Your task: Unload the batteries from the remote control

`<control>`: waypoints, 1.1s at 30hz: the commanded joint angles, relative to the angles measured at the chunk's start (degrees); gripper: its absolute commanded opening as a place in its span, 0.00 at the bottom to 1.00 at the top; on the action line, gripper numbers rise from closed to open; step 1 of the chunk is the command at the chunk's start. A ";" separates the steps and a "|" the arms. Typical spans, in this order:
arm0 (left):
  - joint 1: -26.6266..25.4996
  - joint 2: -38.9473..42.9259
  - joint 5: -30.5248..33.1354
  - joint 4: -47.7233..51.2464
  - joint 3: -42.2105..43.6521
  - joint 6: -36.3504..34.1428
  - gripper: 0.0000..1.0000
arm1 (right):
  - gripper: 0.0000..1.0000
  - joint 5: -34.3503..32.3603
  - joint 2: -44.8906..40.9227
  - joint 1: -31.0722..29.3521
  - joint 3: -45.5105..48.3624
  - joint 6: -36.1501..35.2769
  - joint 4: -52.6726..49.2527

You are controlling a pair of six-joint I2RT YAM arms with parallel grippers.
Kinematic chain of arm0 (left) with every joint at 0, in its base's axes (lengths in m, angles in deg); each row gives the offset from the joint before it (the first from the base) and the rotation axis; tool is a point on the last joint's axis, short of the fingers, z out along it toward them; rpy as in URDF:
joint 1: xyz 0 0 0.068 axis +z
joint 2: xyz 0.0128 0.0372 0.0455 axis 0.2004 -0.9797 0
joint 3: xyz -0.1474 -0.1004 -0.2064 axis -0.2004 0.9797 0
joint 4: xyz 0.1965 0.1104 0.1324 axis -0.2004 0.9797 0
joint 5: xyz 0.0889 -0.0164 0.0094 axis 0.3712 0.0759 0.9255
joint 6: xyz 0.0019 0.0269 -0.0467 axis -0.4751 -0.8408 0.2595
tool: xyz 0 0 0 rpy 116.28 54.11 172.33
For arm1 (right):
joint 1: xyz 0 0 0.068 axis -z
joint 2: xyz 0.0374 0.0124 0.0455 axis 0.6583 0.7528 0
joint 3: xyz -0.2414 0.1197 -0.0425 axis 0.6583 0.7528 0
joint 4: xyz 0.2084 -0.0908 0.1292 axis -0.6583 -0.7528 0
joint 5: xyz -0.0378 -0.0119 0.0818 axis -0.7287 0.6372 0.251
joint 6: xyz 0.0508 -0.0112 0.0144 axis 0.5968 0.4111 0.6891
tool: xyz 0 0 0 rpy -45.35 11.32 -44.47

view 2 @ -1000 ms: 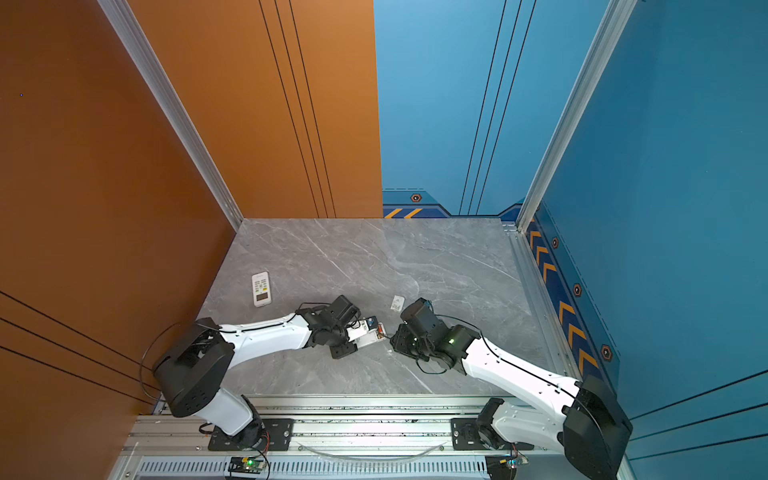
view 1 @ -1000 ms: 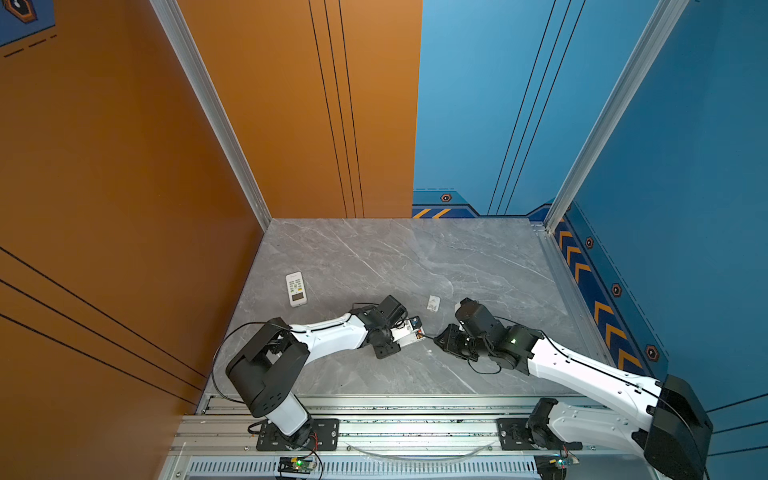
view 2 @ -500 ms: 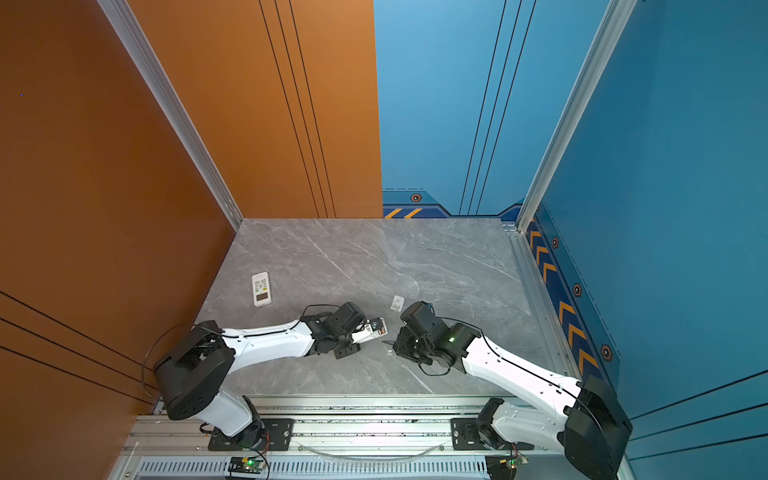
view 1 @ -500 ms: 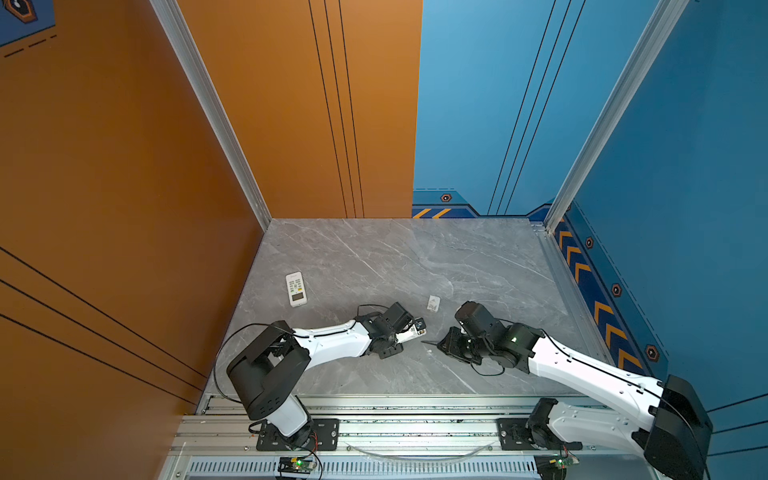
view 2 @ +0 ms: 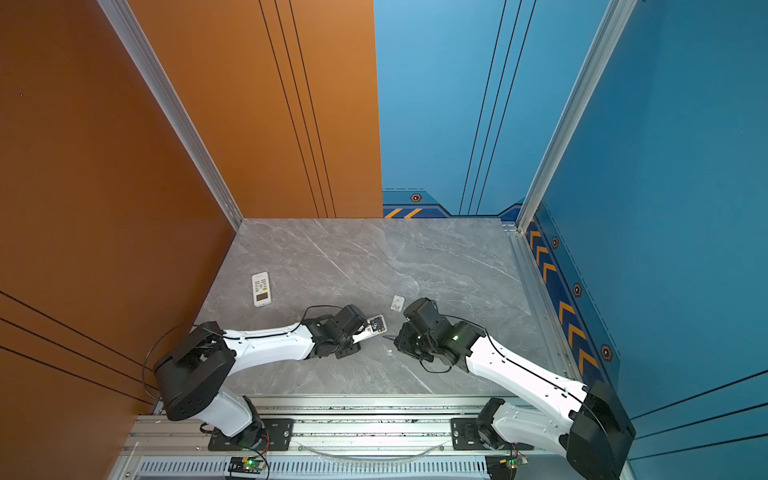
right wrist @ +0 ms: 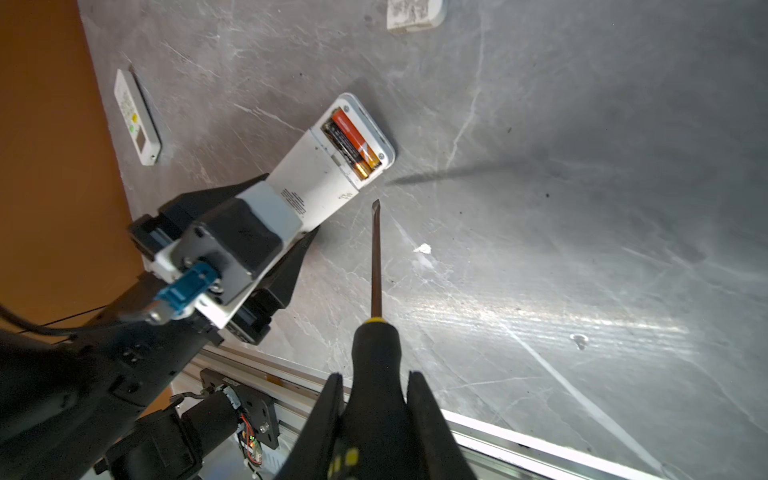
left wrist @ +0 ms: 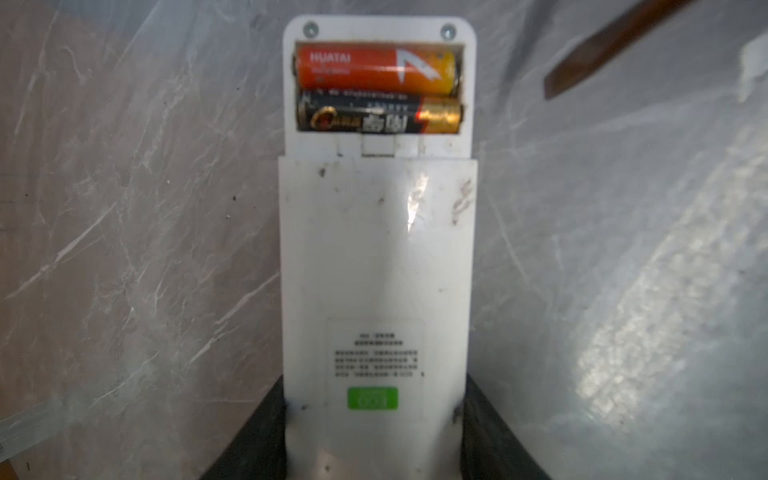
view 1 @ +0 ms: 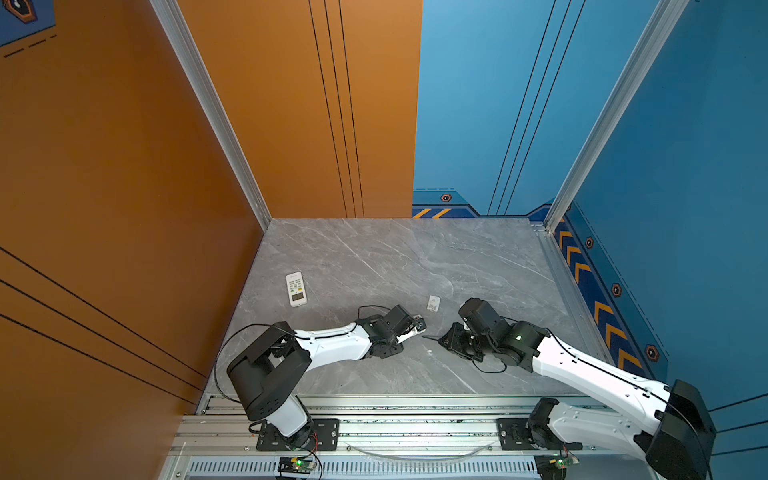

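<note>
My left gripper (left wrist: 374, 415) is shut on the lower end of the white remote control (left wrist: 376, 270), which is held back side up just above the grey table. Its compartment is uncovered, and two batteries lie in it side by side: an orange-red one (left wrist: 374, 68) and a black one with a gold end (left wrist: 374, 118). My right gripper (right wrist: 374, 386) is shut on the black-and-yellow handle of a screwdriver (right wrist: 376, 257). The screwdriver's flat tip points at the remote control (right wrist: 328, 174) and stops a short way from its side. Both top views show the remote control (view 1: 417, 326) (view 2: 376, 324) between the two grippers.
A second white remote (view 1: 296, 289) lies face up near the orange left wall. Behind the grippers a small white cover (view 1: 433, 302) rests on the table. A tiny white chip (right wrist: 423, 248) lies close to the screwdriver shaft. The metal rail (view 1: 395, 409) runs along the front edge.
My left gripper has shifted the remote control a little toward the back, and a small gap now shows between it and the screwdriver tip. The right arm has hardly moved.
</note>
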 commanded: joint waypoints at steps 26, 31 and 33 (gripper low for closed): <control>-0.94 -0.27 1.86 1.89 3.27 -0.08 0.10 | 0.00 0.53 7.34 1.26 -5.02 -1.39 1.15; -1.04 -0.45 1.85 2.13 3.17 -0.14 0.10 | 0.00 0.56 6.60 1.44 -5.42 -1.35 1.33; -1.02 -0.53 1.87 2.03 3.20 -0.16 0.10 | 0.00 0.60 6.07 1.54 -5.41 -1.22 1.40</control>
